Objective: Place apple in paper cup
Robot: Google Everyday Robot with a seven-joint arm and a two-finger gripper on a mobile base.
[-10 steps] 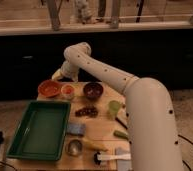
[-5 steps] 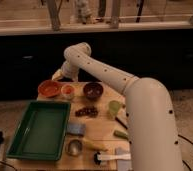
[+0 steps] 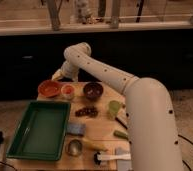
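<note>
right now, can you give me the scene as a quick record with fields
apple: appears to sit inside the paper cup
paper cup: upright at the table's far edge, between the orange bowl and the dark bowl
gripper: just beyond the far edge, behind the orange bowl and the cup, apart from the cup
grapes: mid-table, in front of the dark bowl
green tray: front left
task state: looks done

Smooth, glossy white plastic covers the arm (image 3: 140, 95); its gripper (image 3: 57, 76) hovers at the matt wooden counter's (image 3: 101, 131) far edge. Just beside the gripper, the paper cup (image 3: 67, 91) looks matt cream.
</note>
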